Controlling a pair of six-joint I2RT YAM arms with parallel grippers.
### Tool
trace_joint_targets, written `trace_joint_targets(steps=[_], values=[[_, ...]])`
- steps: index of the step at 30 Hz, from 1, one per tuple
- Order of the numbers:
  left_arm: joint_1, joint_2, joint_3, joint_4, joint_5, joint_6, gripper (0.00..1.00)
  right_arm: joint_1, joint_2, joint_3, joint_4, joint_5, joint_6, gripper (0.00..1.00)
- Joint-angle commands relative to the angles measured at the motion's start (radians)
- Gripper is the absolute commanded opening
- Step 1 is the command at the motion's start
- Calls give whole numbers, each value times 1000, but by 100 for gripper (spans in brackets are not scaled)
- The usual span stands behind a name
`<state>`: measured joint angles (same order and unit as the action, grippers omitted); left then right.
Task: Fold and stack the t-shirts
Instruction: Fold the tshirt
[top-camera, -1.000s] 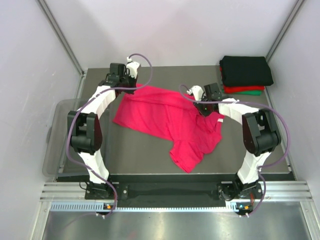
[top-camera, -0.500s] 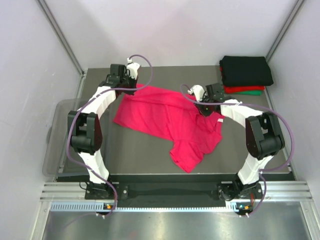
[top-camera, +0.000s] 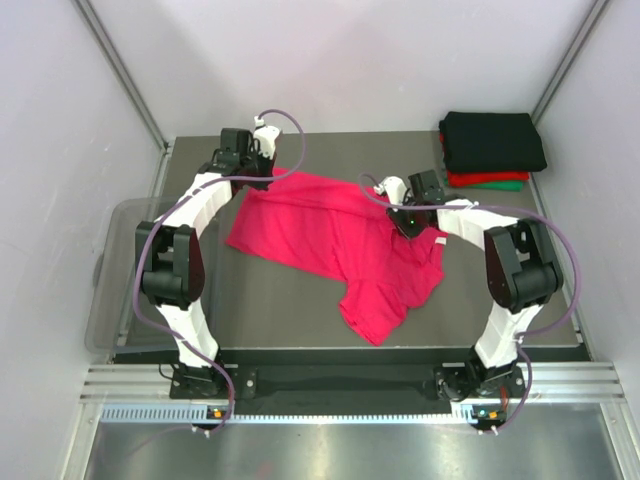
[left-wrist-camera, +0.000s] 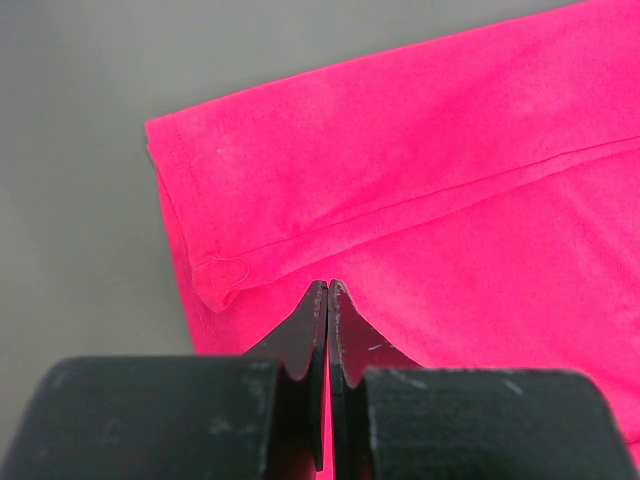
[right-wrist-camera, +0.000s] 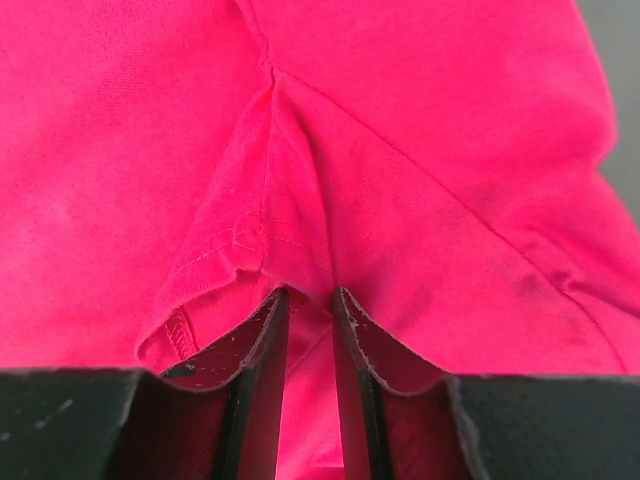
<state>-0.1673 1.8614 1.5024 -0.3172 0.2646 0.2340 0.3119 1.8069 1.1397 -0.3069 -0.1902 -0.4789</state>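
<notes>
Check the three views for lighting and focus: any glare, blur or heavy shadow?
Top external: even soft light, no glare, sharp; the black shirt atop the folded stack shows little detail. Left wrist: pink t-shirt seams crisp, left gripper nearly featureless black. Right wrist: saturated pink nearly fills the frame, stitching readable near the right gripper, slight darkening lower right.

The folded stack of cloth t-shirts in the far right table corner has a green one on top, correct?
Not quite. The top external view shows a folded black cloth t-shirt on top of that stack; the folded green cloth t-shirt lies at its bottom.
</notes>
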Motion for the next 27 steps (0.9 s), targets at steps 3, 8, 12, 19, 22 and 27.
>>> trace_joint_targets(steps=[3, 8, 12, 19, 22, 27], values=[[-5, -47, -8, 53, 4, 1, 0, -4, 17, 35, 20, -26, -15, 21], [-5, -48, -13, 55, 5, 1, 0, 0, -10, 23, 29, -29, -7, 0], [-5, -56, -16, 56, 8, 1, 0, 35, -82, -4, 29, -22, -9, 0], [-5, -77, -34, 66, 7, -4, 0, 110, -193, -54, 15, 12, -26, 0], [-5, -94, -48, 75, 2, 1, 0, 128, -202, -64, 2, -12, -18, 0], [-5, -99, -57, 78, -2, 2, 0, 159, -193, -69, -33, -107, -9, 13]])
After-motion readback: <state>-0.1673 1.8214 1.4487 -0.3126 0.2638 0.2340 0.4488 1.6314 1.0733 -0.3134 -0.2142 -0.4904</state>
